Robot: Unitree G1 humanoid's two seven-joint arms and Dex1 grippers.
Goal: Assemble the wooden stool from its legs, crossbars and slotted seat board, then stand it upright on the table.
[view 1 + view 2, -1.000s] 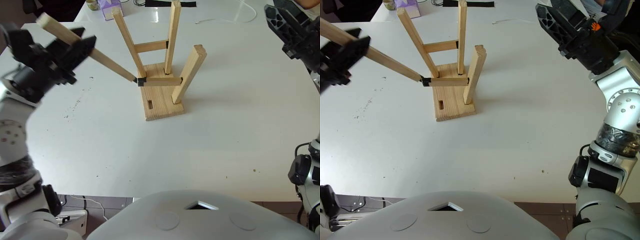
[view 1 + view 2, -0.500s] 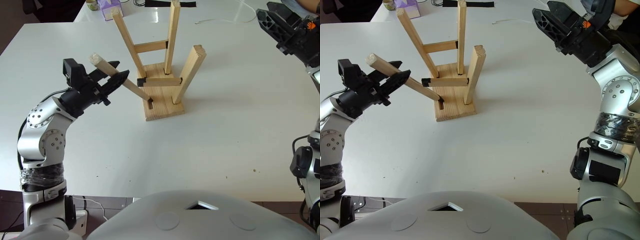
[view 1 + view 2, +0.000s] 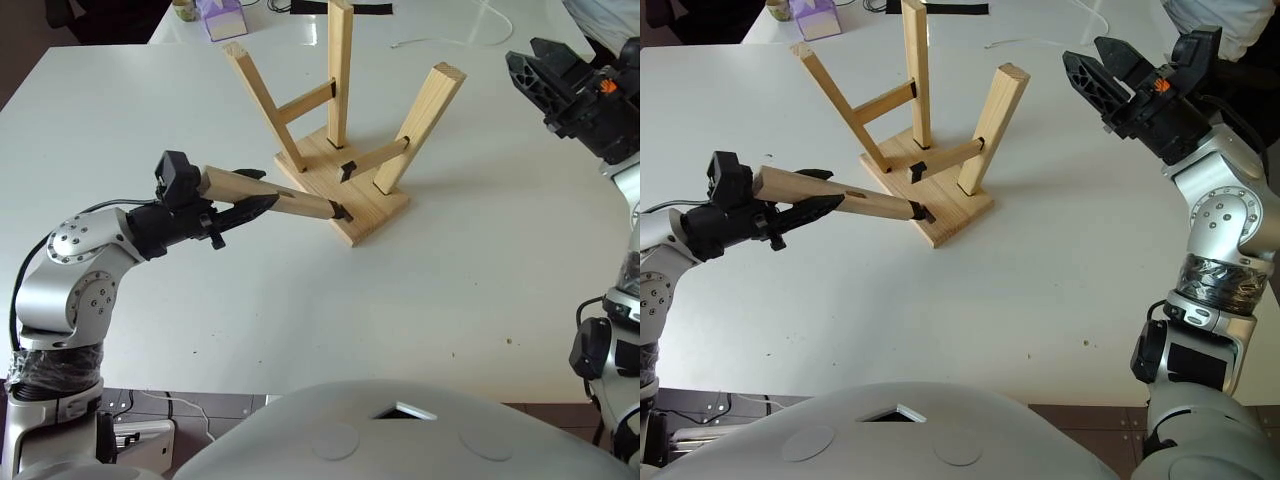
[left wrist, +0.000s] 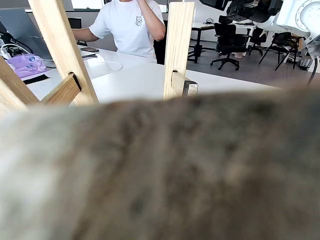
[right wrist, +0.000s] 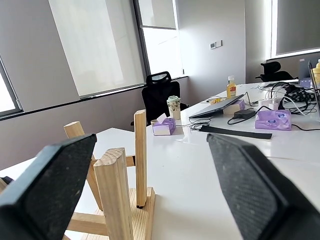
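Three legs (image 3: 340,70) with crossbars (image 3: 305,100) are already fitted into the upturned seat board (image 3: 372,212) at mid-table (image 3: 450,300). The fourth leg (image 3: 300,204) is clenched in the left gripper (image 3: 258,190), with its tip set at the board's near corner. The right gripper (image 3: 1102,68) is spread open and empty. Seating that leg and uprighting the stool are judged outstanding.

We were in an office: we saw swivel chairs (image 4: 227,37), white desks (image 5: 190,160), a laptop (image 5: 222,106) and window blinds (image 5: 95,45).
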